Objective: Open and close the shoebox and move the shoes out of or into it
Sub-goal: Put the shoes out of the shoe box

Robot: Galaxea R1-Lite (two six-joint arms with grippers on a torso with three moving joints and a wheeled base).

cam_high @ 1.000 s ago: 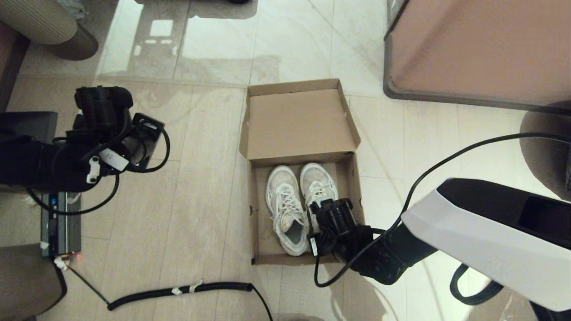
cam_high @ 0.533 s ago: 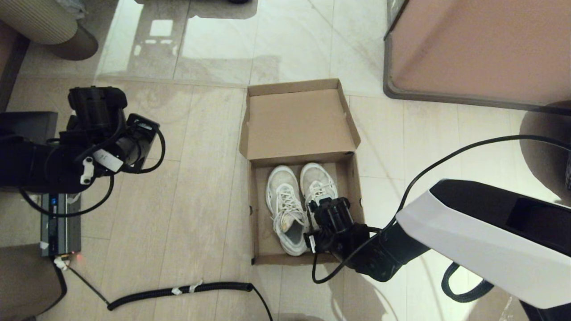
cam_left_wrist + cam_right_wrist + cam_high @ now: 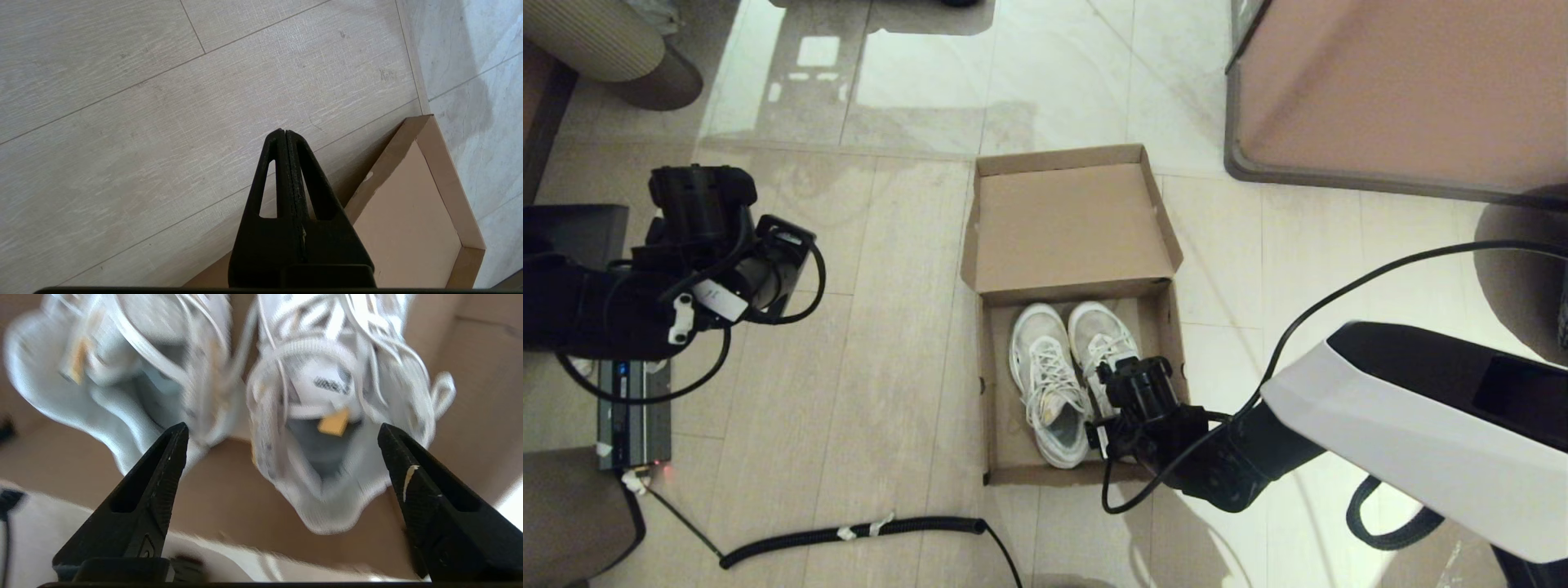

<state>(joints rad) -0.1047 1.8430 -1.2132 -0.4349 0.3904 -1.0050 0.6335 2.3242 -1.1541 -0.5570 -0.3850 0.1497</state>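
Note:
The brown cardboard shoebox [image 3: 999, 384] lies open on the floor, its lid [image 3: 1068, 224] folded back on the far side. Both white mesh shoes [image 3: 1045, 380] rest side by side inside it, toes toward the lid. My right gripper [image 3: 1112, 384] hovers over the heel of the right-hand shoe [image 3: 327, 416], open, its fingers [image 3: 163, 465] spread wider than that heel and holding nothing. The left-hand shoe [image 3: 122, 375] lies just beside. My left gripper [image 3: 284, 134] is shut and empty, off to the left of the box above the floor, with a lid corner [image 3: 412, 204] showing near it.
A large pinkish-brown block with a dark rim [image 3: 1388, 90] stands at the back right. A coiled black cable [image 3: 849, 532] lies on the floor in front of the box. A grey device [image 3: 633, 408] sits at the left under my left arm.
My right gripper has shifted slightly over the right-hand shoe's heel, dipping back then forward. The left arm drew back a little to the left. The box is unmoved, but the right-hand shoe has shifted slightly, its toe to the left.

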